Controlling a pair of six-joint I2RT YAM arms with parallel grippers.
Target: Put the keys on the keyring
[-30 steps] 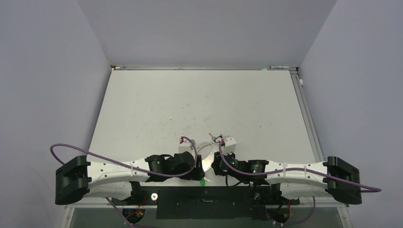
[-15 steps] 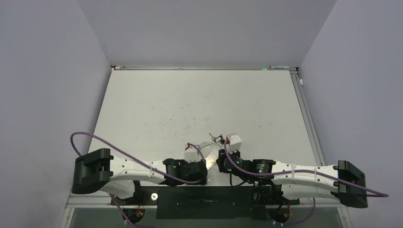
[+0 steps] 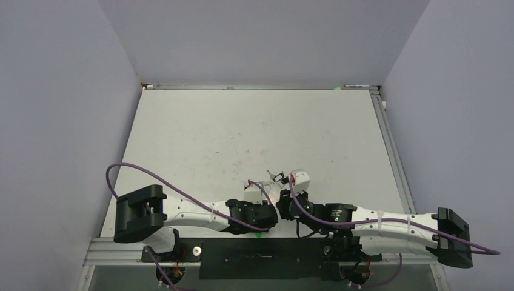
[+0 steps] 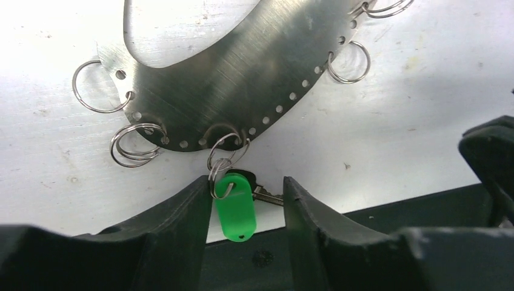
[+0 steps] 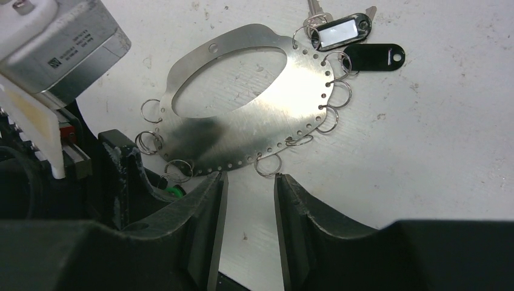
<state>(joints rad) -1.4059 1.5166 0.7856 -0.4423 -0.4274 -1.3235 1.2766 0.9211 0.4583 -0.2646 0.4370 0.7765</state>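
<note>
**Green-tagged key to be centred before the fingers close**

The bench (image 3: 242,133) carries the keyring (image 5: 260,127), a flat steel plate with an oval cut-out and a perforated rim, lying near the front edge between both wrists. The left gripper (image 4: 245,185) is set with fingers apart around the green-tagged key (image 4: 235,206), not clamped. The right gripper (image 5: 250,179) is likewise parted, nothing held, just short of an empty split ring (image 5: 268,165). Two black-tagged keys (image 5: 342,30) are seen at the far rim. The tag is best squared between the fingers first, so that the plate is not dragged.
</note>
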